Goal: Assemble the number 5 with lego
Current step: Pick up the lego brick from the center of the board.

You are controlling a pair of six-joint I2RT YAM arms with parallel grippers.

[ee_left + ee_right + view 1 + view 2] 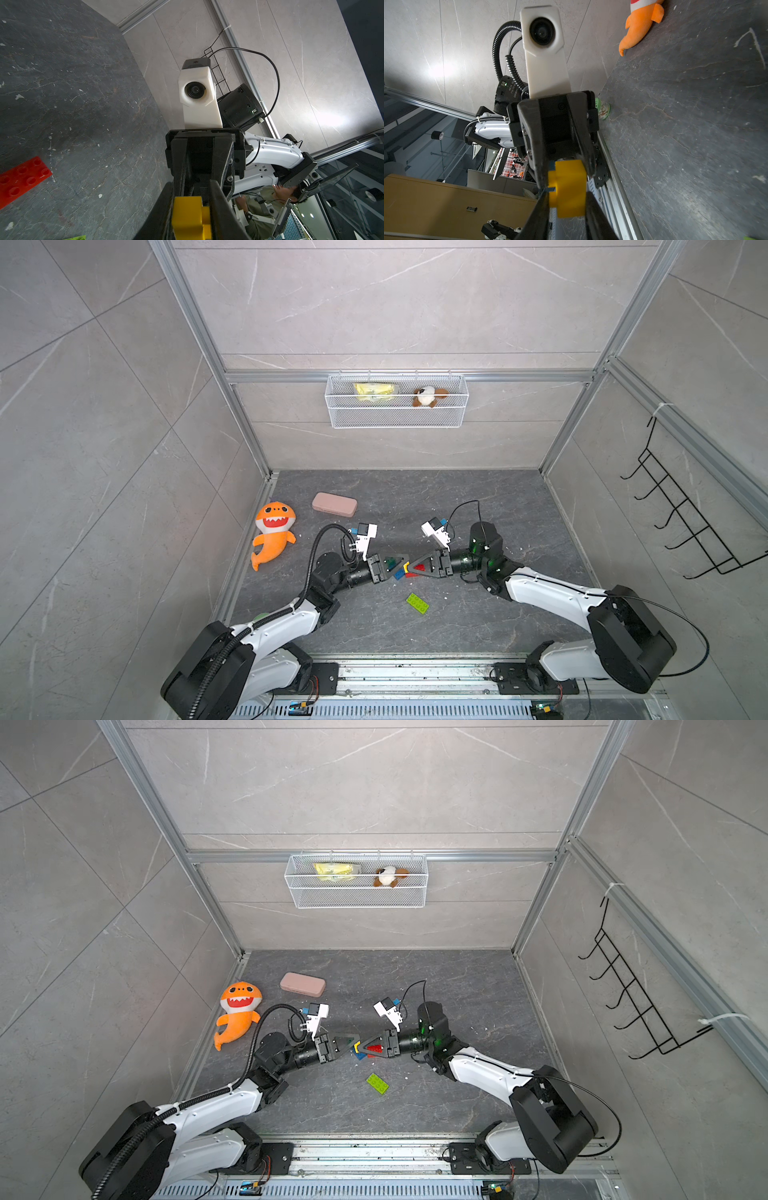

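My left gripper (pixel 404 562) and right gripper (pixel 411 570) meet tip to tip above the middle of the floor. A small yellow brick (pixel 190 218) sits between the left gripper's (pixel 192 197) fingers, which are shut on it. In the right wrist view the same yellow brick (pixel 571 187) also lies between the right gripper's (pixel 566 194) fingers, touching both. Below the tips lie a red brick (pixel 22 178), a blue brick (pixel 399 575) and a dark green brick (pixel 390 561), seen through the finger frames. A lime green brick (pixel 417 603) lies alone on the floor, nearer the front.
A pink rounded case (pixel 334 504) and an orange shark plush (pixel 274 537) lie at the back left. A wire basket (pixel 397 402) hangs on the back wall. A black hook rack (pixel 685 522) hangs on the right wall. A metal rail (pixel 415 672) runs along the front.
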